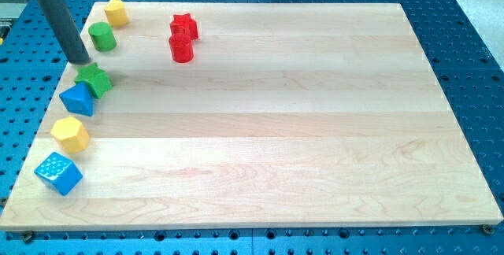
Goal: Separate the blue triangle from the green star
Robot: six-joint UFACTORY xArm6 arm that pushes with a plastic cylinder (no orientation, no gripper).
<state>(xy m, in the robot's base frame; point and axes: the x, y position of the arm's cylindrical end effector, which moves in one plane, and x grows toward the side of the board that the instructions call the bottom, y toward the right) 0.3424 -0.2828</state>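
The blue triangle (78, 98) lies near the board's left edge. The green star (94, 79) touches it at its upper right. My tip (81, 61) is the lower end of the dark rod coming down from the view's top left. It sits just above and left of the green star, at or very near its upper edge, and between the star and the green cylinder (101, 36).
A yellow block (116, 11) lies at the top left. A red star (185, 26) and a red cylinder (180, 48) touch near the top middle. A yellow hexagon (70, 134) and a blue cube (58, 173) lie along the wooden board's (276, 129) left edge.
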